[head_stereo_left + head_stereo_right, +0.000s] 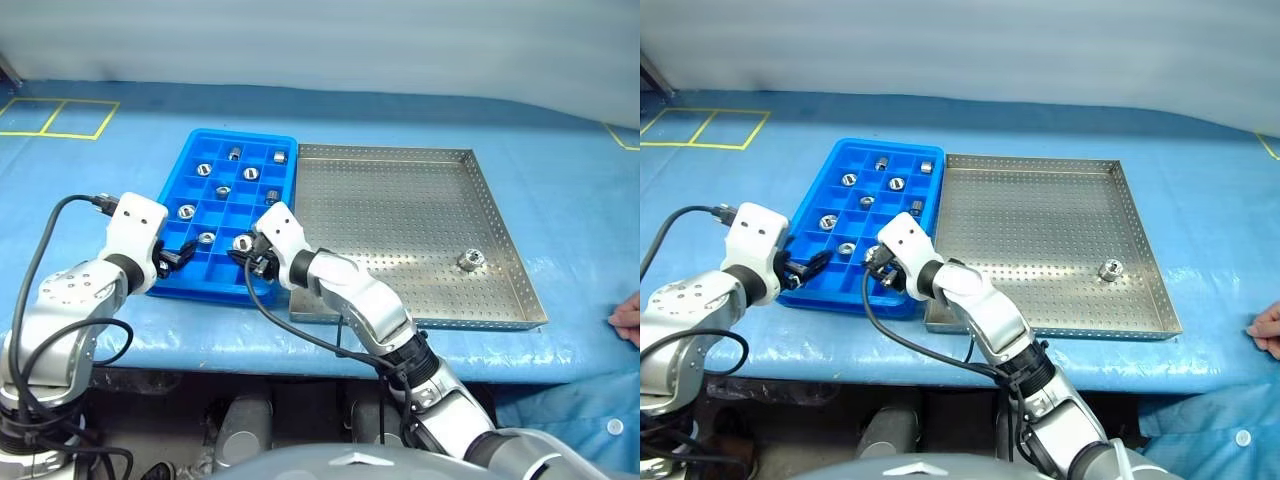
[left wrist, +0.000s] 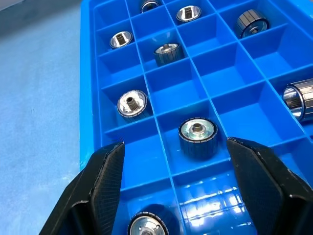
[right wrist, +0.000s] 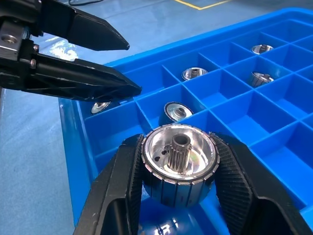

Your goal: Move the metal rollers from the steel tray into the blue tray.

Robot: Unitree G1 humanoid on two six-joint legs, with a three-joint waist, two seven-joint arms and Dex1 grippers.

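Blue tray point(image 1: 176, 262): lies on the table point(image 1: 400, 120) covered in blue sheeting, its long right edge just beside the steel tray's left rim; the near-left corner sits close to the table's front edge.
Steel tray point(image 1: 400, 200): to the right of the blue tray, perforated floor almost bare, low rim all round; open table beyond it and to its right.
Rollers in blue tray point(image 1: 204, 170): several sit one to a compartment, mostly in the left and far columns; many compartments in the right column and near rows are free.
Roller in steel tray point(image 1: 470, 260): alone, near the right rim, well apart from both arms.
Right gripper point(image 3: 178, 169): jaws clenched on a roller point(image 3: 179, 166), which is held by its ribbed sides with the toothed centre hole facing the wrist camera, over the near row of the blue tray.
Right arm: reaches across the near-left corner of the steel tray, pointing to the left.
Left gripper point(image 2: 173, 161): jaws spread apart, holding nothing, over the near-left compartments, near the right gripper.
Person's hand point(image 1: 628, 322): at the table's right edge, well apart from the trays.
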